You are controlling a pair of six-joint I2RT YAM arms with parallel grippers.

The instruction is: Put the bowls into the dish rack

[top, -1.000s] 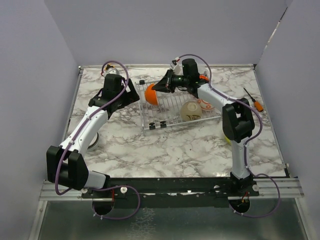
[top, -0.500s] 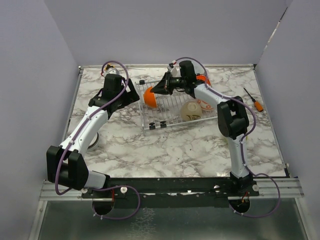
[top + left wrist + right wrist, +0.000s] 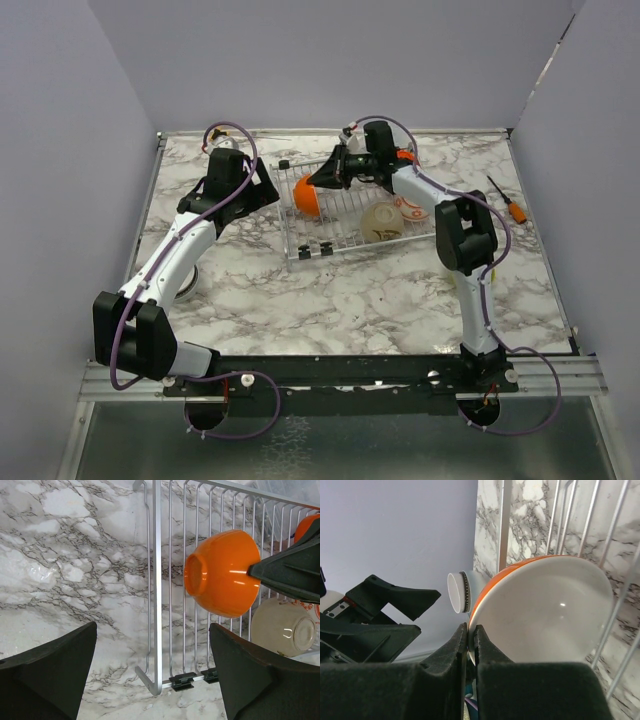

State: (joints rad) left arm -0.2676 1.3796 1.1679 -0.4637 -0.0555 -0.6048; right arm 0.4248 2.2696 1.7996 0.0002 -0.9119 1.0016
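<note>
A beige bowl [image 3: 382, 222] and a red-patterned bowl [image 3: 412, 208] sit at the right of the dish rack [image 3: 340, 215]; a screwdriver [image 3: 508, 203] lies well apart on the table [image 3: 350, 290]. The left pincer [image 3: 152, 652] gapes wide beside the rack. The right pincer [image 3: 471, 630] pinches the rim of the orange bowl [image 3: 222, 572], glossy, white inside, tipped over the rack's left end

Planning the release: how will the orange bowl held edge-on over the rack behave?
The glossy orange round bowl shows highlights: likely a hard, slick glaze. Pinched at its rim by the right gripper, on edge, it could roll or tip on the silver wire rack.
</note>
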